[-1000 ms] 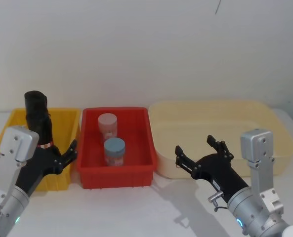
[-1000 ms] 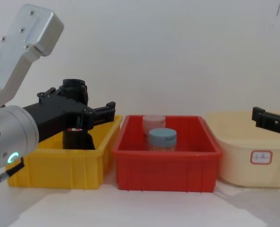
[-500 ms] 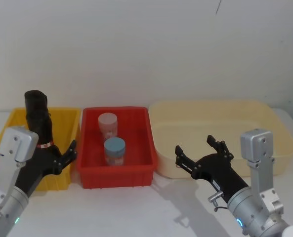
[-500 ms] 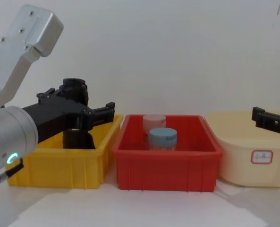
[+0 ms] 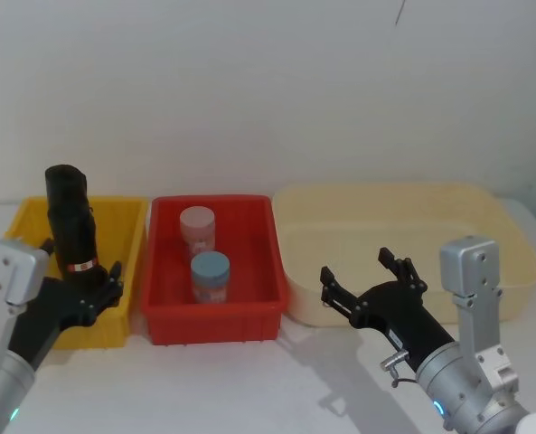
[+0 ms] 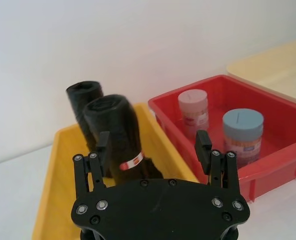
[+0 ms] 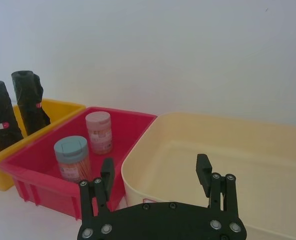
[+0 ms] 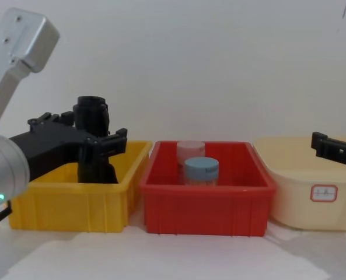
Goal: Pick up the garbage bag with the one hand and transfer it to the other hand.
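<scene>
Room's nothing fancy: a plain white wall behind a white surface. On it we've got three bins in a row: a big cream tub, a red bin and a yellow bin. The garbage bag stands upright in the yellow one, beside a second black roll. Our left gripper sits on its near side, jaws spread wide, gripping nothing. Our right gripper hovers by the tub's near edge, jaws open too. Two small jars stand in the red bin.

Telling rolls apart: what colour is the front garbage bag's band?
Red and white band on the garbage bag, clearest in left wrist view.
</scene>
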